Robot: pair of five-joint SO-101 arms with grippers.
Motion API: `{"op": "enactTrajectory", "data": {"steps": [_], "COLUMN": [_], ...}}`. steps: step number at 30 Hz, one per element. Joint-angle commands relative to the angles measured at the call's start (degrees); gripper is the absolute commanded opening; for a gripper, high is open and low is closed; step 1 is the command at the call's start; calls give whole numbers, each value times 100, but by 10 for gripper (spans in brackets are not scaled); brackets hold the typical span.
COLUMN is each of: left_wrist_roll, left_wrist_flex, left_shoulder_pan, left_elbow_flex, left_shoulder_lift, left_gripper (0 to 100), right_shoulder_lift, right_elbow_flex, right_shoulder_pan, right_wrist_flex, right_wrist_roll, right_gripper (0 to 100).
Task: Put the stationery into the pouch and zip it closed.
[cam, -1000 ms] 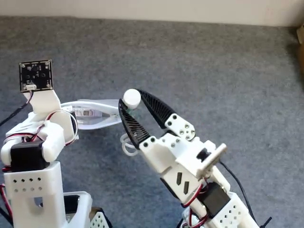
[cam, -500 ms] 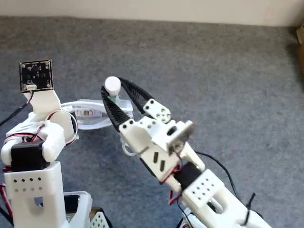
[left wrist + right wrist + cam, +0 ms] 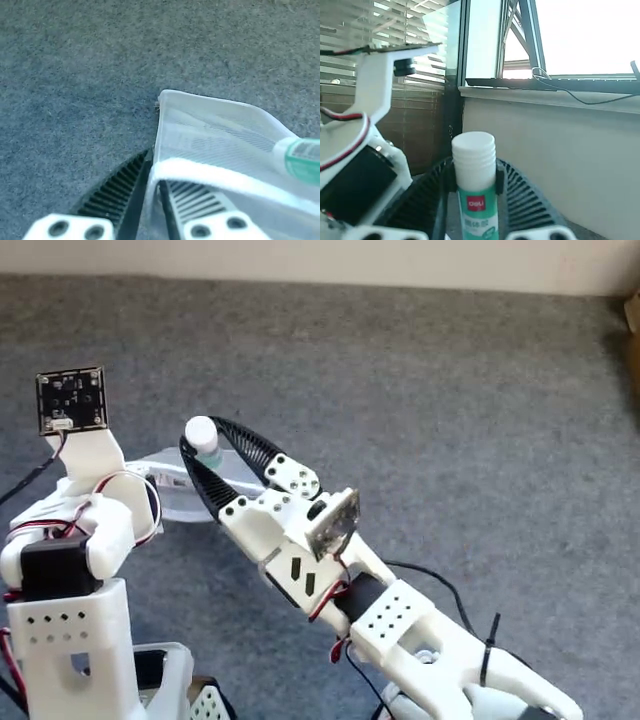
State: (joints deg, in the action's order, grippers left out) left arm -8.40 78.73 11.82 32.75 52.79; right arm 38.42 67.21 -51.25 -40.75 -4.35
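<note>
Clamping a glue stick (image 3: 474, 170), the right tool (image 3: 204, 441) hangs over the pouch (image 3: 215, 140) pinched by the left tool (image 3: 154, 171).

White plastic arms (image 3: 400, 620), black ribbed fingers (image 3: 250, 444), black servos (image 3: 50, 570), red wires (image 3: 322, 608).

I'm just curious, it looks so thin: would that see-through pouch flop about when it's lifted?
Probably floppy: the pouch is thin see-through mesh, and its rim bends where the left end effector pinches it. Likely light too, being mostly open mesh.
</note>
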Motion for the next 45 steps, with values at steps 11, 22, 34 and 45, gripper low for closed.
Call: {"op": "enactTrajectory", "data": {"steps": [11,22,34,45], "left_wrist_roll": [26,26,26,26], "left_wrist_flex": [-114,-114,-114,-88], "left_shoulder_pan": [101,101,101,101], "left_elbow_flex": [-22,-22,-13,-13], "left_shoulder_lift": [40,40,40,40], "left_gripper": [7,7,7,7], "right_shoulder_lift": [-919,804,1279,-523], "right_elbow_flex": [-84,127,1007,796], "right_shoulder_pan": [-136,-207,-892,-391], "right_wrist_flex": [-1314,-1305,-1305,-1613], "right_wrist_roll": [-9,-9,-527,-563], "right_gripper": [15,15,15,15]}}
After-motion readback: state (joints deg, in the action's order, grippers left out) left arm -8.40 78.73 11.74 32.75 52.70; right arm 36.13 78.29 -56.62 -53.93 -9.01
